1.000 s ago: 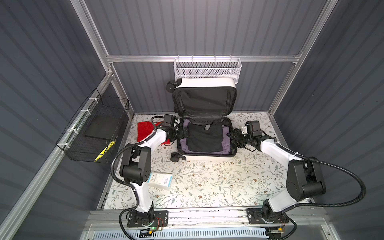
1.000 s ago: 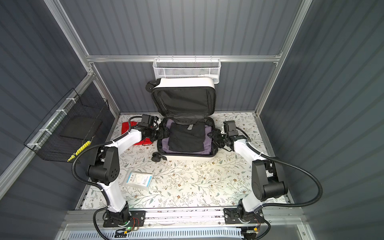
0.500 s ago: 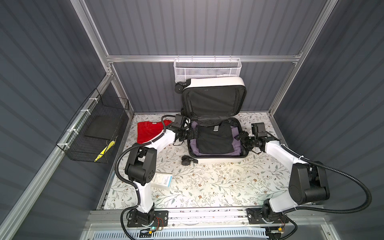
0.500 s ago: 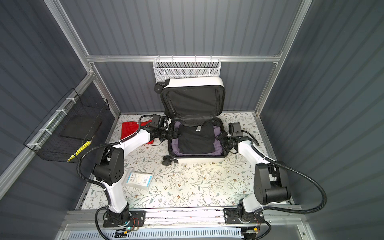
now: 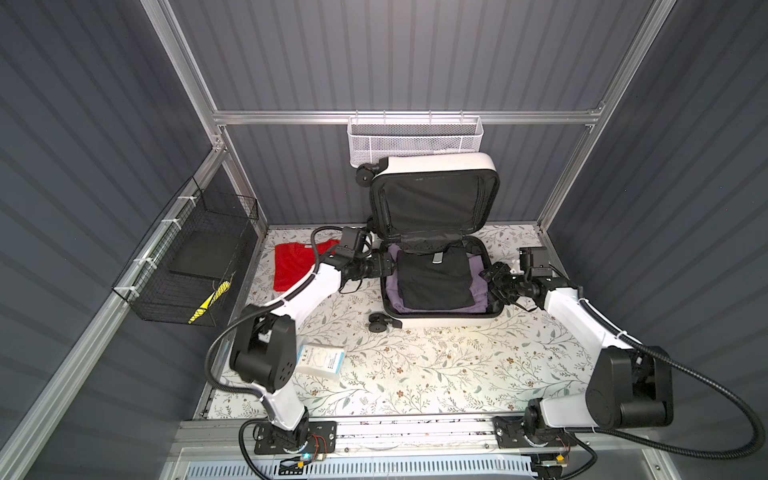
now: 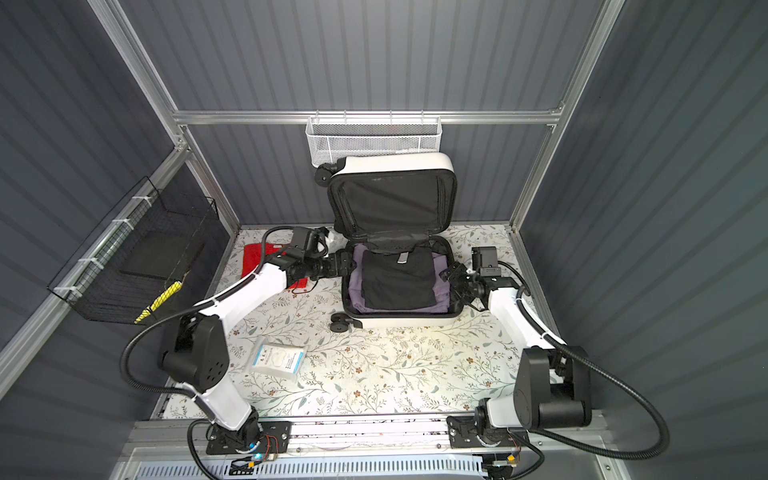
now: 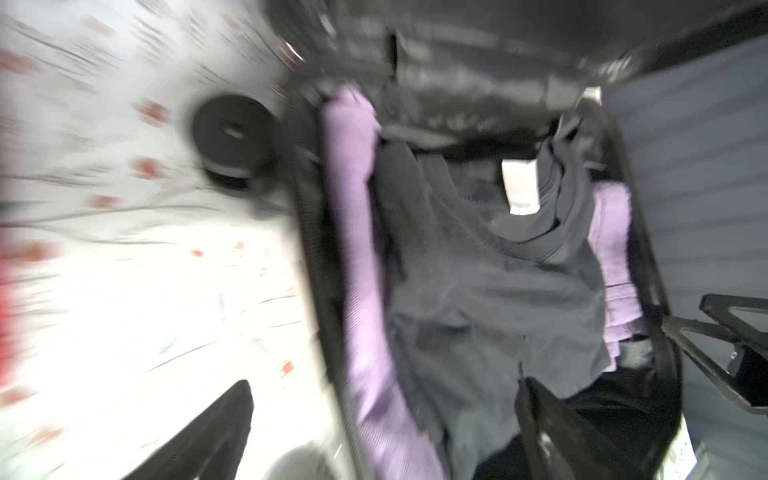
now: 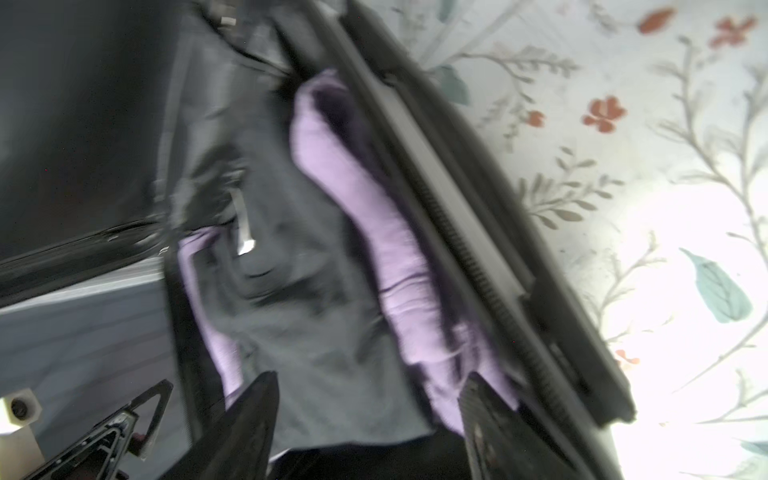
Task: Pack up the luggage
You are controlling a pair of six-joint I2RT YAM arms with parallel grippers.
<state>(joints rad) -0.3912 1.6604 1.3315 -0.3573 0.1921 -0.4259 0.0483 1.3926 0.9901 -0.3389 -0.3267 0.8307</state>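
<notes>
The luggage point(image 5: 440, 322) point(image 6: 399, 322), a small white suitcase, lies open at the back of the table with its black-lined lid point(image 5: 434, 199) upright. Inside it a black garment point(image 5: 434, 278) point(image 8: 299, 291) rests on a purple one point(image 5: 478, 278) point(image 7: 357, 291). My left gripper point(image 5: 386, 266) point(image 7: 382, 415) is open at the case's left rim, and the rim and purple cloth lie between its wide fingers. My right gripper point(image 5: 492, 280) point(image 8: 370, 399) stands open at the right rim, its fingers over the black and purple cloth, holding nothing.
A red garment point(image 5: 293, 266) lies flat left of the case, partly under my left arm. A white packet point(image 5: 320, 359) sits near the left arm's base. A black wire basket point(image 5: 195, 266) hangs on the left wall. A white mesh basket point(image 5: 415, 139) hangs behind the lid.
The suitcase has slid to the right across the table, with both grippers moving along at its sides. More of the red garment shows. My right gripper's jaws have widened.
</notes>
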